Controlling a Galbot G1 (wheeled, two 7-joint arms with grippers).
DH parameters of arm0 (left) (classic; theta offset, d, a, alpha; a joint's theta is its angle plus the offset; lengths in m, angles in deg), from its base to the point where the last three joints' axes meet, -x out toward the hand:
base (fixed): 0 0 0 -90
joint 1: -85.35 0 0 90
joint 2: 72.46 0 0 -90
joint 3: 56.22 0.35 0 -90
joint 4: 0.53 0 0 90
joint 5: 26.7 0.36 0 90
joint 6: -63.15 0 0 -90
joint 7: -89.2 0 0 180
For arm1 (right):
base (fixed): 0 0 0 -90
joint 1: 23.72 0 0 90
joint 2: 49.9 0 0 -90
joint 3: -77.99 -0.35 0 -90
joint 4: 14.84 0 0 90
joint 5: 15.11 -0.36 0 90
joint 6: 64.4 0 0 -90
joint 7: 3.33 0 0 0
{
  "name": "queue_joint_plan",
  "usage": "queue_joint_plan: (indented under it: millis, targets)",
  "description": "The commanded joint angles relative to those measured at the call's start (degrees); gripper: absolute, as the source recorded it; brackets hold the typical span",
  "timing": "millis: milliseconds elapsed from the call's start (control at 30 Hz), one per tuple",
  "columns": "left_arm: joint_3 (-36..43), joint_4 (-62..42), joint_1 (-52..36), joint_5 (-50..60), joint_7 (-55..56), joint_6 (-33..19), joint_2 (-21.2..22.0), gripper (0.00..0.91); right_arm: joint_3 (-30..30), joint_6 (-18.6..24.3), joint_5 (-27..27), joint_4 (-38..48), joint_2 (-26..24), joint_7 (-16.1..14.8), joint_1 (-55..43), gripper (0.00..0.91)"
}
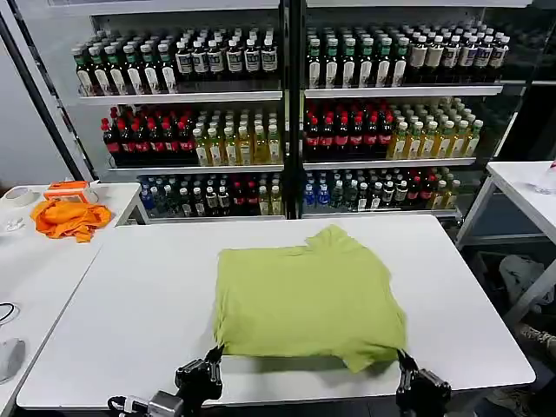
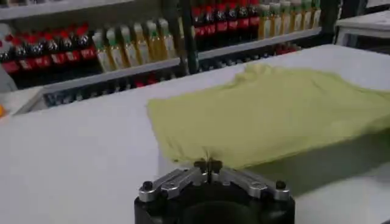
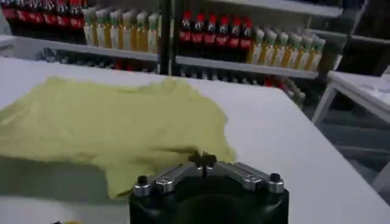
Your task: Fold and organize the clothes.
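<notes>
the t-shirt [image 1: 308, 300] lay folded on the white tabletop [image 1: 130, 321], its far part flat and its near edge lifted clear of the surface, with a shadow under it. the left gripper [image 1: 214, 354] was at the near left corner, its fingers [image 2: 208, 165] pressed together and pinching the cloth edge. the right gripper [image 1: 403, 357] was at the near right corner, its fingers [image 3: 202, 161] likewise closed on the shirt's hem, beside a sleeve that hung down a little. the shirt stretched between the two grippers along the tabletop's near side. an orange cloth [image 1: 69, 217] sat bunched on a side table [image 1: 35, 269] well apart to the left. shelves of bottles [image 1: 287, 122] stood behind the tabletop, and another white table [image 1: 521, 187] stood to the right.
</notes>
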Motion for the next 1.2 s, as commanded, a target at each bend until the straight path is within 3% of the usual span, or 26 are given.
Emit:
queue_joint_plan:
  millis: [33, 667, 1167, 1200]
  targets:
    - [1.34, -6.64, -7.90, -1.45, -0.21, -0.11, -2.05, 0.020, 2.17, -0.32, -1.61, 6.91, -4.65, 0.04, -13.18, 0.000]
    - [5.32, -17.78, -20.50, -2.37, 1.15, -0.78, -2.15, 0.020, 9.39, 0.87, 0.86, 22.00, -5.48, -0.54, -26.07, 0.000]
    - [7.33, -20.58, -22.87, -1.05, 2.66, -2.17, 0.22, 0.030, 12.59, 4.43, 7.55, 29.10, -4.39, -2.10, -29.35, 0.000]
    - [7.56, -20.69, -22.85, -0.73, 2.66, -2.24, 0.55, 0.040, 12.73, 4.52, 7.90, 29.40, -4.34, -2.25, -29.57, 0.091]
